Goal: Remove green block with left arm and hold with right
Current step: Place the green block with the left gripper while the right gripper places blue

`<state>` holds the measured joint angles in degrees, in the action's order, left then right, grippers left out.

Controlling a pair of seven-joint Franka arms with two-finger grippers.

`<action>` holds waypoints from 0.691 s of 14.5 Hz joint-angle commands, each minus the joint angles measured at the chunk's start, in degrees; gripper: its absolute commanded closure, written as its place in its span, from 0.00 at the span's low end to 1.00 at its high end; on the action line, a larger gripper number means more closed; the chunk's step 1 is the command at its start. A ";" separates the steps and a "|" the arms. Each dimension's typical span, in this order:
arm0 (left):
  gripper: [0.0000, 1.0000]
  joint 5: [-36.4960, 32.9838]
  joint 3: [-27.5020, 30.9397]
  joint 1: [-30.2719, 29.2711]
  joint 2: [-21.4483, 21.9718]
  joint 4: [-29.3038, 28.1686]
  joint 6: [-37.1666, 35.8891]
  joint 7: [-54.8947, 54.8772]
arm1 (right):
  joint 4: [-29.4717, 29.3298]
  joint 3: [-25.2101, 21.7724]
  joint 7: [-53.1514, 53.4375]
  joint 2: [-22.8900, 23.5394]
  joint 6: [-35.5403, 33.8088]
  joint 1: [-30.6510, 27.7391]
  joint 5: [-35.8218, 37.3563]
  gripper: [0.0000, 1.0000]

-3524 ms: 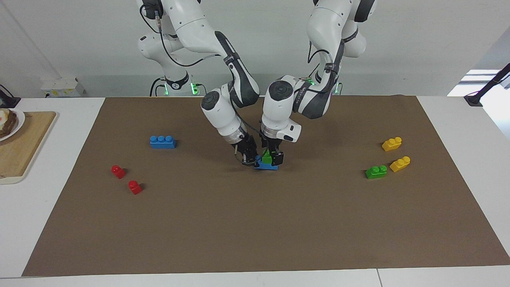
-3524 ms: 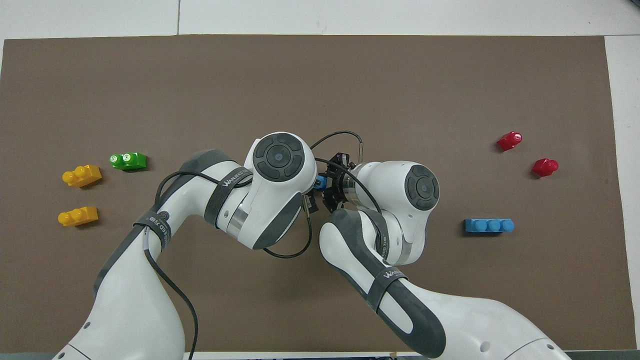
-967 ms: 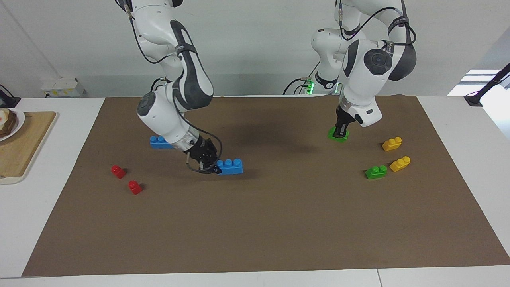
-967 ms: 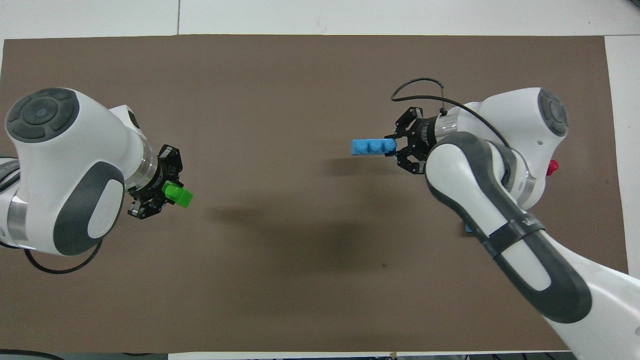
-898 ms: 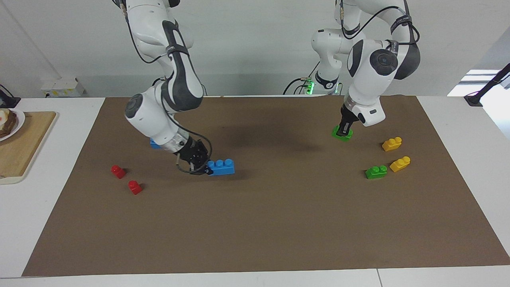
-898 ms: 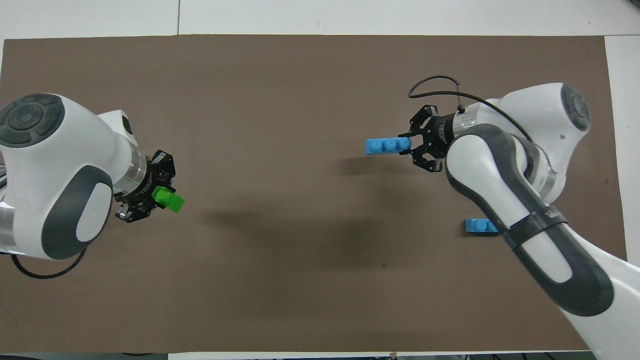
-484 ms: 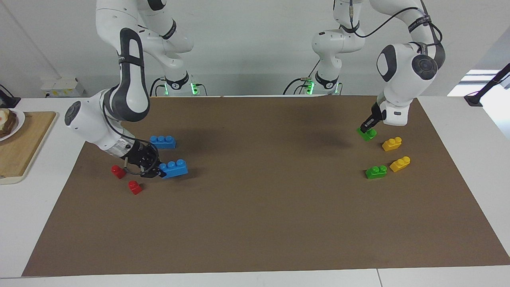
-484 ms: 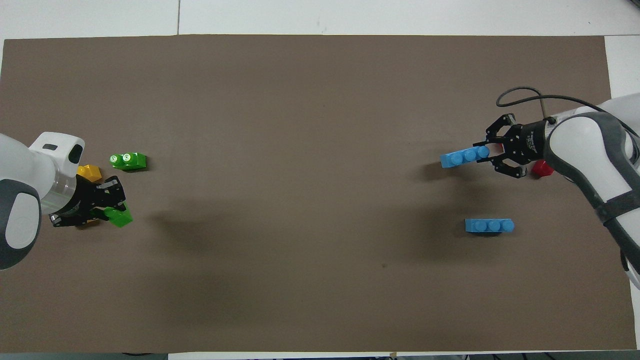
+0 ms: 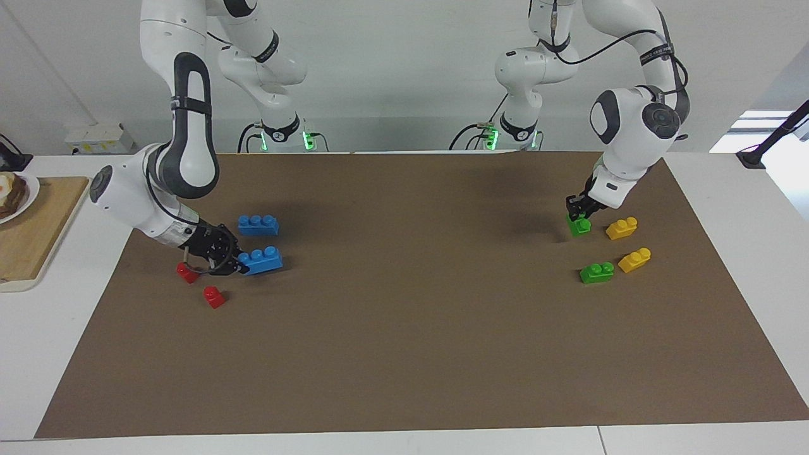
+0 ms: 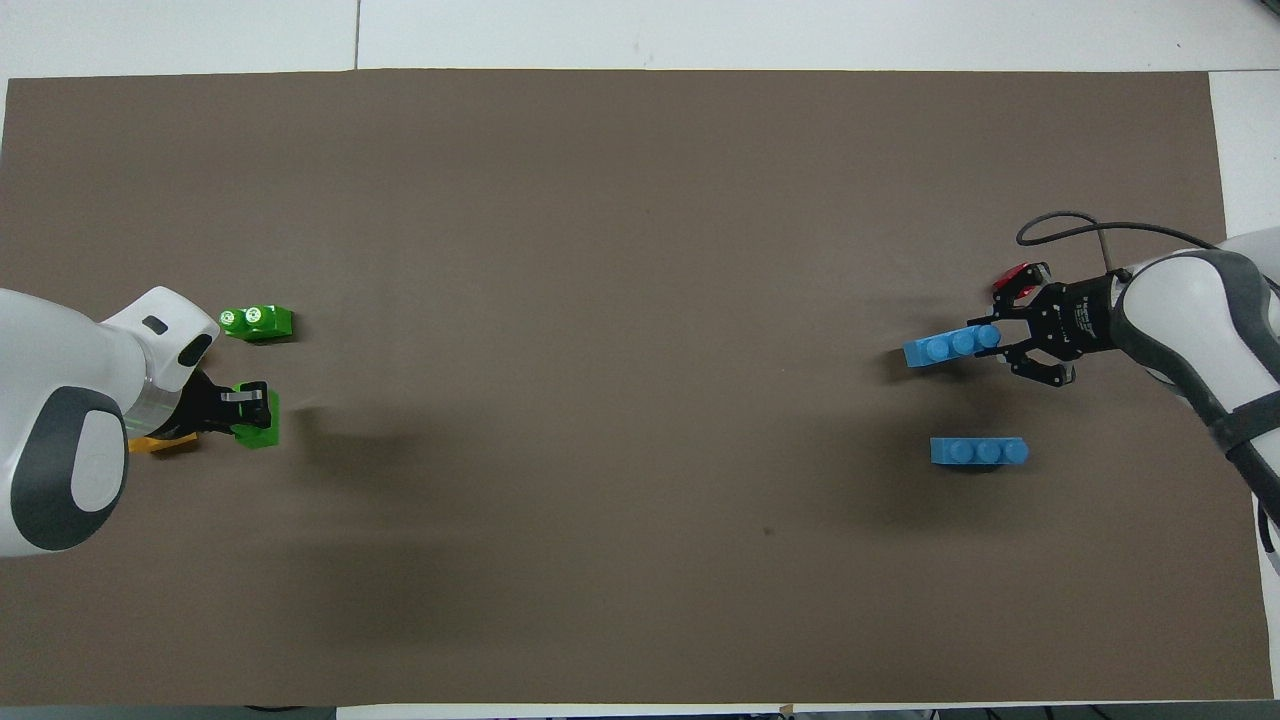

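My left gripper (image 9: 577, 217) is shut on a green block (image 9: 579, 225), which it holds above the mat beside a yellow brick (image 9: 622, 227), at the left arm's end of the table. The block does not touch the mat. From overhead the left gripper (image 10: 255, 408) partly covers the green block (image 10: 262, 428). My right gripper (image 9: 239, 265) is shut on one end of a blue three-stud brick (image 9: 261, 260), held low near two red bricks. The right gripper (image 10: 995, 338) points down at a slant.
A second green block (image 9: 596, 272) and another yellow brick (image 9: 634, 259) lie farther from the robots than the held one. A loose blue brick (image 9: 258, 225) and two red bricks (image 9: 187, 272) (image 9: 214, 296) lie at the right arm's end. A wooden board (image 9: 31, 240) lies off the mat.
The arms have swung apart from the mat's middle. The left one carried the green block beside the yellow brick. The right one carried the blue brick toward the red bricks.
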<state>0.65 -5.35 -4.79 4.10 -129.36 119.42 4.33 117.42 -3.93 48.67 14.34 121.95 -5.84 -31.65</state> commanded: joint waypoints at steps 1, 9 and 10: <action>1.00 -0.12 -0.10 -0.57 -0.05 -2.38 2.65 -2.84 | 1.84 0.85 -0.42 -1.16 1.97 -0.32 1.16 1.00; 1.00 -0.12 -0.19 -3.73 -1.64 -6.34 9.15 -3.54 | 1.67 0.85 0.98 -1.16 1.98 0.21 1.07 0.24; 1.00 -0.12 -0.19 -3.82 -1.55 -6.61 10.12 -3.45 | 1.32 0.94 1.16 -1.24 1.54 0.21 1.07 0.14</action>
<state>0.63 -5.09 -7.48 1.95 -134.08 126.80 1.87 118.01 -3.48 48.77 14.33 122.76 -5.58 -31.65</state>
